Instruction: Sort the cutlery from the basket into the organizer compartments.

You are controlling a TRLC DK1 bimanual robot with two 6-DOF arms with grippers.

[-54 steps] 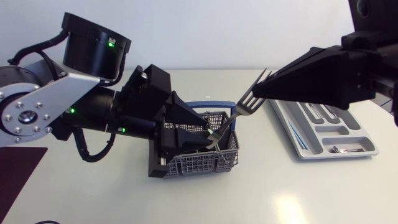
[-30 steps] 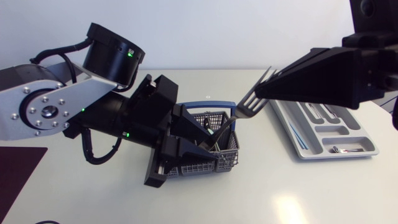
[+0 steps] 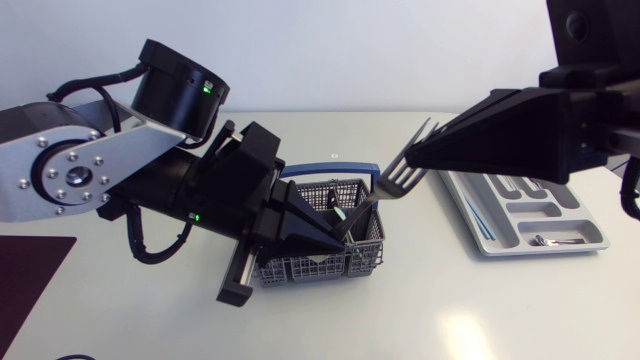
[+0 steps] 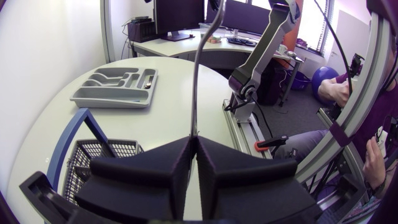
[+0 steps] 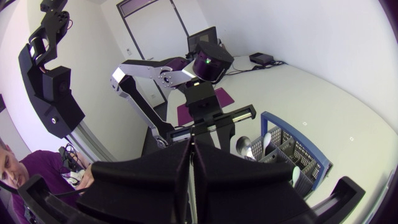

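Left pincer [image 4: 194, 138] clamped on fork [image 3: 400, 172] above basket [image 3: 300, 268] | right pincer [image 5: 191, 144] closed | organizer [image 3: 545, 212] well apart

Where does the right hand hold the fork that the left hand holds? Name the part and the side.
The tines of the fork, coming from the organizer side. The left hand pinches only the handle's lower end above the basket, while the right hand holds the tines.
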